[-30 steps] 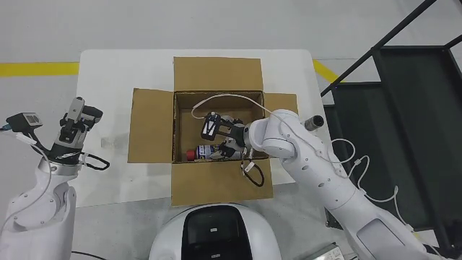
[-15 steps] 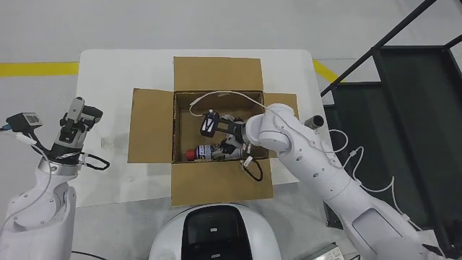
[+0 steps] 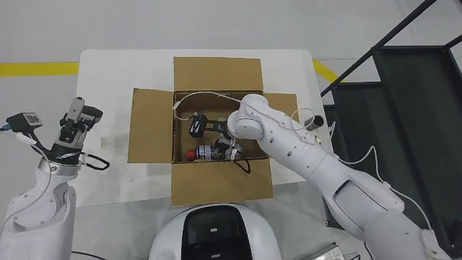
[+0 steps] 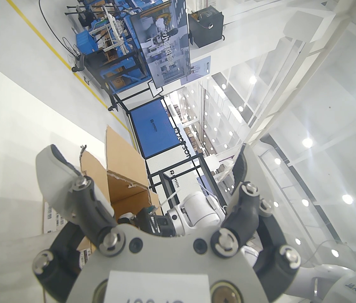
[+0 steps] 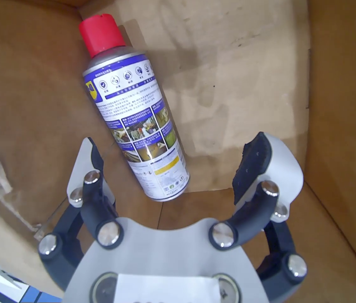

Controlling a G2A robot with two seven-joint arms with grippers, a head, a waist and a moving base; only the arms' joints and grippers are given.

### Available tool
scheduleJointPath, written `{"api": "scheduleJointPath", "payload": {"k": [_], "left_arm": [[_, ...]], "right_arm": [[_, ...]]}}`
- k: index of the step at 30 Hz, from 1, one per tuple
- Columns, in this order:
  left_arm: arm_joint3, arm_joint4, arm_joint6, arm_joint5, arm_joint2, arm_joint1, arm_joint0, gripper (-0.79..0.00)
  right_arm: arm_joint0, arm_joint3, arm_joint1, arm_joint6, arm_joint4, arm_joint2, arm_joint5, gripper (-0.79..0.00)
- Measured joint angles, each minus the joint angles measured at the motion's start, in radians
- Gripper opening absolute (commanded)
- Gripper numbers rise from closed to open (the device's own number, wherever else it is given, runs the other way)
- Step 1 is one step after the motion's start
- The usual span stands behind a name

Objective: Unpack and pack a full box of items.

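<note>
Right gripper (image 3: pixel 196 126), seen from the top view, hangs inside the open box (image 3: pixel 216 72) that sits mid-table (image 3: pixel 108 79). Below it the spray can (image 3: pixel 205 152) lies on its side along the box wall nearest the robot, red cap toward that wall's left corner. The left gripper (image 3: pixel 79 112) is parked well apart, just off the table's left edge. The left wrist view adds that the left gripper (image 4: pixel 146 165) is spread wide with nothing in it, aimed over the cardboard box (image 4: pixel 124 165) at the room beyond. The right wrist view gives what the overhead cannot (the arm hides much of the box floor there): the right gripper (image 5: pixel 173 149) is opened wide and empty, just above the spray can (image 5: pixel 133 115), whose cap sits tight in a corner of the box (image 5: pixel 244 48). To my eye the grasp wants the wrist turned until the pads cross the can's middle. One finger must then slip between can and wall, since a round can may roll when nudged.
</note>
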Motion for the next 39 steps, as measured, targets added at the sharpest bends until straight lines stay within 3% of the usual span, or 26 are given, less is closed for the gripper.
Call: {"api": "scheduleJointPath", "payload": {"k": [17, 18, 19, 22, 23, 32, 39], "left_arm": [[0.0, 0.0, 0.0, 0.0, 0.0, 0.0, 0.0, 0.0], [0.0, 0.0, 0.0, 0.0, 0.0, 0.0, 0.0, 0.0], [0.0, 0.0, 0.0, 0.0, 0.0, 0.0, 0.0, 0.0], [0.0, 0.0, 0.0, 0.0, 0.0, 0.0, 0.0, 0.0], [0.0, 0.0, 0.0, 0.0, 0.0, 0.0, 0.0, 0.0], [0.0, 0.0, 0.0, 0.0, 0.0, 0.0, 0.0, 0.0], [0.0, 0.0, 0.0, 0.0, 0.0, 0.0, 0.0, 0.0]], "right_arm": [[0.107, 0.314, -0.118, -0.071, 0.053, -0.145, 0.005, 0.0], [0.111, 0.327, -0.125, -0.073, 0.053, -0.152, 0.005, -0.114], [0.115, 0.34, -0.131, -0.076, 0.054, -0.158, 0.004, -0.376], [0.126, 0.379, -0.151, -0.086, 0.056, -0.175, 0.002, -0.723], [0.131, 0.393, -0.158, -0.089, 0.057, -0.18, 0.002, -0.785], [0.155, 0.458, -0.195, -0.116, 0.049, -0.2, 0.002, -0.785], [0.159, 0.421, -0.183, -0.129, 0.034, -0.174, 0.001, -0.785]]}}
